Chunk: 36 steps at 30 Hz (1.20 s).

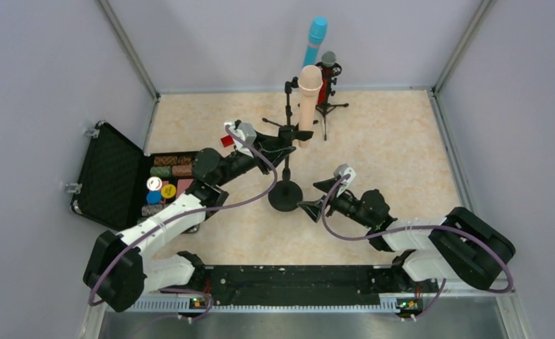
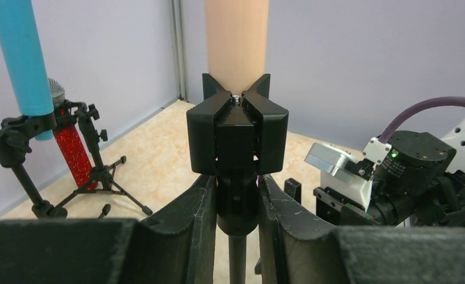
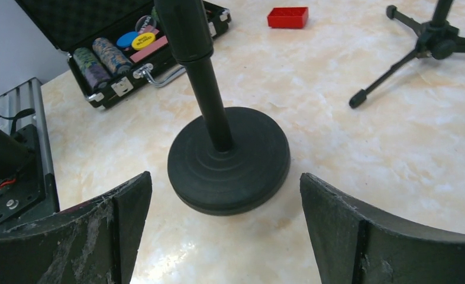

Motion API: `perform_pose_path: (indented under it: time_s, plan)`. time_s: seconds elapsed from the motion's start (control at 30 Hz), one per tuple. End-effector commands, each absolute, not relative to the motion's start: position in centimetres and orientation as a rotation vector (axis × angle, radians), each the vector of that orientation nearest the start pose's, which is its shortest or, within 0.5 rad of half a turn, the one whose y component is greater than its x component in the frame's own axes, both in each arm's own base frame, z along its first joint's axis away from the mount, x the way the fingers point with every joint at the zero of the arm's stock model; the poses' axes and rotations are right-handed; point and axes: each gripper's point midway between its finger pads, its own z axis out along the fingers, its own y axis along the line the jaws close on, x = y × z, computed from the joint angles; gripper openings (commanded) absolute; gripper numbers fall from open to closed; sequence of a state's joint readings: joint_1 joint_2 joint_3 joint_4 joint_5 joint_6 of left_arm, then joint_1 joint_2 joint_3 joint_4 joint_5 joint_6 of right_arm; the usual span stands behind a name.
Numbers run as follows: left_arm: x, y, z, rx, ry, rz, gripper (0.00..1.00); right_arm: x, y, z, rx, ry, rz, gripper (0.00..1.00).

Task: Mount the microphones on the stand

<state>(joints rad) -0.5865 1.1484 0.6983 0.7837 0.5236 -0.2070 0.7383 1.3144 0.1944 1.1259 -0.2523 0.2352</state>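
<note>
A peach-pink microphone stands upright in the black clip of the round-base stand. My left gripper is shut on the stand's swivel joint just under that clip. Low beside the stand's base, my right gripper is open, with nothing between its fingers. Behind, a cyan-blue microphone sits in a clip. A glittery red microphone with a grey mesh head stands on a small tripod.
An open black case with poker chips lies at the left. A small red block lies on the table behind the left arm. A tripod leg reaches toward the right gripper's side. Walls close the back and both sides.
</note>
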Motion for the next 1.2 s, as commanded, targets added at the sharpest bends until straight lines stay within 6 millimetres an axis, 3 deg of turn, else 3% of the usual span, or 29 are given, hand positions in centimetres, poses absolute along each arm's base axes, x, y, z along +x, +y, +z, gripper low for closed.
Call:
perform_pose_path:
  time_s: [0.0,0.3,0.77,1.17]
  plan:
    - [27.4,-28.2,38.0,0.655,1.017,-0.958,0.00,22.9,26.4,14.1,-0.549,1.526,0.962,0.93]
    - [30.5,-26.9,37.8,0.606,1.043,-0.947,0.00,23.8,25.0,13.4,-0.509,1.560,0.915,0.95]
    - [35.2,-22.2,40.4,0.516,0.927,-0.861,0.00,24.7,25.5,13.1,-0.514,1.575,0.909,0.98]
    - [39.1,-21.2,39.1,0.571,0.875,-0.662,0.00,24.9,25.5,13.0,-0.522,1.580,0.902,0.98]
